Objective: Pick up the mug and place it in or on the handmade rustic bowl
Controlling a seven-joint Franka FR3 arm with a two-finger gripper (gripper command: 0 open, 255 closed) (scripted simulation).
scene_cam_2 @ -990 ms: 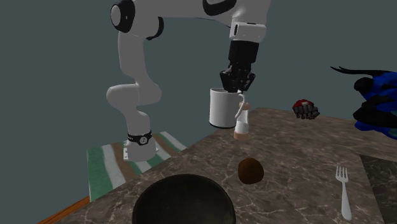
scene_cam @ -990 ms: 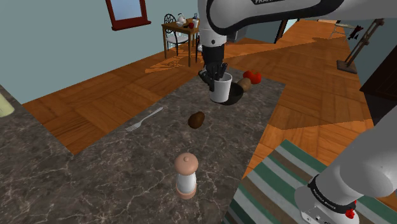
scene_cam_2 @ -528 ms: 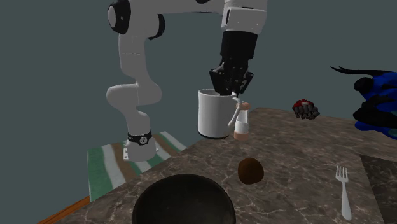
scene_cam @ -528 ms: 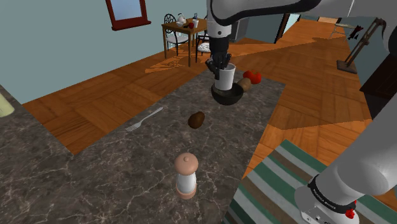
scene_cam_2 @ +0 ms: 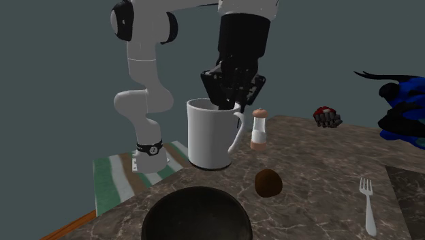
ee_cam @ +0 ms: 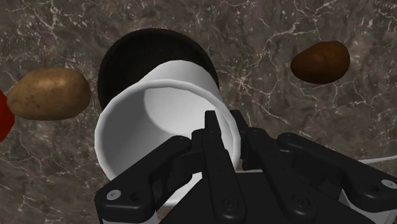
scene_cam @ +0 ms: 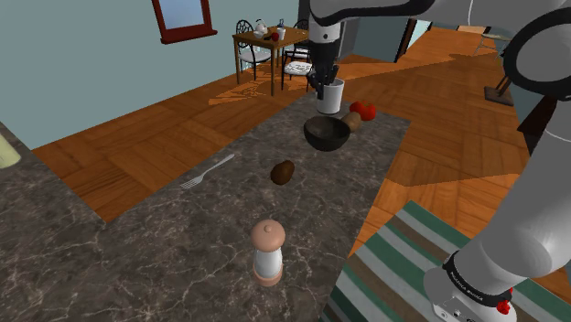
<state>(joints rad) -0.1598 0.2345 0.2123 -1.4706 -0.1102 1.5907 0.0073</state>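
Now the gripper (scene_cam_2: pixel 228 99) pinches the white mug (scene_cam_2: pixel 210 140) by its rim above the dark bowl (scene_cam_2: pixel 196 191); released off-centre, the mug may tip out.

Dark, white-veined marble worktop (scene_cam: pixel 110 265) under me, and past its edge I see a warm orange wooden floor (scene_cam: pixel 137 137) laid in angled panels, with brighter streaks of light lying across it. Teal wall (scene_cam: pixel 82 64) beyond, carrying a red-framed window (scene_cam: pixel 186 16) with a pale blue pane. Further back stands a small wooden table (scene_cam: pixel 259 38) with a dark, round-backed chair (scene_cam: pixel 247 50) drawn up to it. Close by on the floor lies a green-and-white striped rug (scene_cam: pixel 403 261).
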